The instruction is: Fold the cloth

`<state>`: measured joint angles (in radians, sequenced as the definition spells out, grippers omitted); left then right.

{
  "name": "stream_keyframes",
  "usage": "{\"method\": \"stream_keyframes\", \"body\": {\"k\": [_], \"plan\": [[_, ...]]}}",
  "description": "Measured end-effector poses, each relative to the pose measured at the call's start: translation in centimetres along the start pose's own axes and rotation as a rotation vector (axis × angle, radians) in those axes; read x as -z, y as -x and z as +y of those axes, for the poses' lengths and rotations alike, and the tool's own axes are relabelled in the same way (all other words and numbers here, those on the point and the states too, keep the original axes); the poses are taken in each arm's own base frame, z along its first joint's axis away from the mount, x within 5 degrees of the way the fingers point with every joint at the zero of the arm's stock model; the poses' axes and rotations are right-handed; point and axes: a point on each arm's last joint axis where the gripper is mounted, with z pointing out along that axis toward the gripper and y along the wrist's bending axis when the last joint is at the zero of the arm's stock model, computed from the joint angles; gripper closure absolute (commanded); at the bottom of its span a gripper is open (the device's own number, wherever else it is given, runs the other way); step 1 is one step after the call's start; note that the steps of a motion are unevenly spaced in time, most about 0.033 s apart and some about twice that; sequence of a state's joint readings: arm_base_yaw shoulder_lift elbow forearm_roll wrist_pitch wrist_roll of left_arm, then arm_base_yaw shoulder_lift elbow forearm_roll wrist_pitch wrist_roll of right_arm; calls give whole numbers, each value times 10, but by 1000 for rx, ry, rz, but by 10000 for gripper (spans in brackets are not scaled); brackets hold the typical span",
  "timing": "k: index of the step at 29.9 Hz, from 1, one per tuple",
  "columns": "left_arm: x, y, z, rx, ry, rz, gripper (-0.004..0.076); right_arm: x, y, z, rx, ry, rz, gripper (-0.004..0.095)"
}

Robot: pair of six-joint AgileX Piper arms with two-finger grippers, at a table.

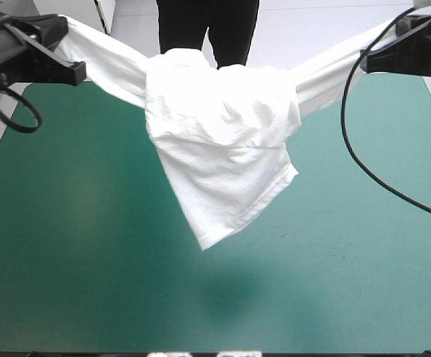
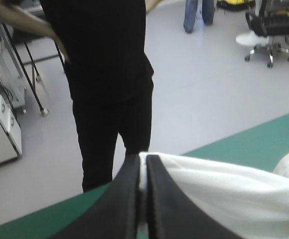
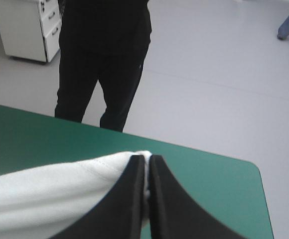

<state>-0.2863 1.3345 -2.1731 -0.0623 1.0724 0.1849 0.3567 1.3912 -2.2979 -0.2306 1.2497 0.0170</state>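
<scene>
While the T-shirt (image 1: 223, 141) hangs over the far half of the teal-green tabletop (image 1: 89, 282), stretched between the arms, the left tool (image 2: 143, 160) and the right tool (image 3: 147, 160) are each clenched on a pinch of it. Soft, light and limp, it sags and bunches in the middle, so hems or corners seem the best holds. The tabletop lies flat and smooth, with pale floor (image 3: 224, 74) beyond its far edge.

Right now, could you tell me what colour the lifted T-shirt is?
The T-shirt is plain white, without pattern; the high view shows it best.

Soft creased white cloth T-shirt (image 1: 223, 141), smooth teal-green cover (image 1: 89, 253), matt black fingers (image 2: 125, 199)
</scene>
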Motion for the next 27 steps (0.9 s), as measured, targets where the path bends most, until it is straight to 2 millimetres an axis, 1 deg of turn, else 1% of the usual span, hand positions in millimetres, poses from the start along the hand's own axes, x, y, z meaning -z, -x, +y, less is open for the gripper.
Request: {"method": "stream_keyframes", "body": {"k": [1, 4, 6, 8, 10, 11, 13, 14, 15, 16, 17, 19, 20, 21, 23, 27], "plan": [[11, 5, 0, -2, 6, -35, 733, 7, 3, -2, -3, 1, -22, 925], [36, 13, 0, -8, 15, -94, 733, 25, 6, -6, -11, 0, -64, 925], [51, 13, 0, -18, 22, -112, 733, 36, 7, -8, -15, -1, -84, 925], [61, 9, -1, -31, 27, -110, 733, 45, 4, -10, -16, -2, -89, 925], [68, -1, -4, -50, 24, -77, 733, 54, -2, -12, -13, -4, -80, 925], [67, -9, -6, -60, 16, -48, 733, 57, -8, -12, -8, -5, -61, 925], [68, -27, -10, -74, 7, 22, 733, 68, -20, -14, -4, -9, -41, 925], [67, -38, -12, -74, 2, 66, 733, 68, -29, -14, -7, -8, -11, 925], [67, -48, -13, -70, 2, 110, 733, 74, -36, -15, -15, -9, 1, 925], [64, -60, -14, -67, 1, 174, 733, 75, -44, -15, -22, -9, 22, 925], [60, -73, -15, -62, 5, 242, 733, 75, -57, -14, -37, -8, 58, 925], [52, -96, -17, -40, 13, 360, 733, 71, -75, -12, -64, -9, 119, 925], [46, -109, -19, -29, 14, 414, 733, 65, -91, -10, -81, -10, 172, 925], [38, -121, -21, -26, 11, 463, 733, 60, -101, -9, -92, -13, 211, 925], [23, -145, -25, -12, 6, 532, 733, 45, -129, -3, -114, -14, 319, 925], [-11, -187, -34, 32, 3, 577, 733, 11, -180, 9, -136, -19, 500, 925]]}}
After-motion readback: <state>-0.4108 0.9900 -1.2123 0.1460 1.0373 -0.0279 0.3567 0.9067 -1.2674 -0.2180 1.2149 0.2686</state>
